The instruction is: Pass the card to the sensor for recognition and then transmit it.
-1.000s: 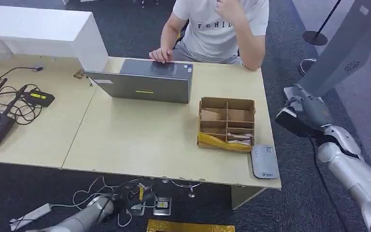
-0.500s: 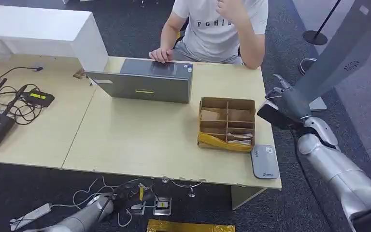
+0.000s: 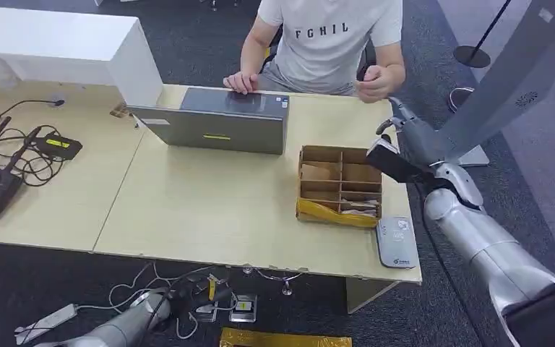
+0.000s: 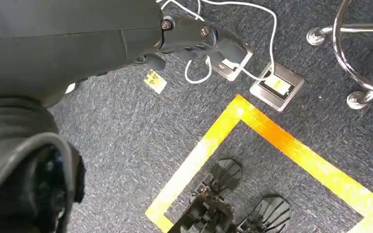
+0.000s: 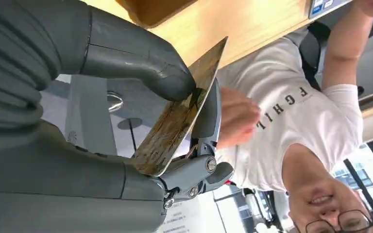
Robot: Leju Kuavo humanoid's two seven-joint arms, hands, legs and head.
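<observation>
— Right robot hand (image 3: 405, 144)?
— Raised past the bench's (image 3: 209, 210) right edge, beside the box (image 3: 340, 184). Pinching the card (image 5: 182, 109) between thumb and fingers (image 5: 209, 116), edge-on toward the person (image 3: 325, 43).
— Room around it?
— Open floor off the bench's right side; person's fist (image 3: 372, 81) near, just beyond the fingertips.
— Sensor (image 3: 396, 242)?
— Flat at the bench's front right corner, just beside the box, well below the card.
— Left robot hand (image 4: 194, 39)?
— Hanging low over carpet and cables; released.
— Hidden or blurred?
— Card face smeared, unreadable. Sensor label too small.
— Writing?
— "FGHIL" on the shirt.
</observation>
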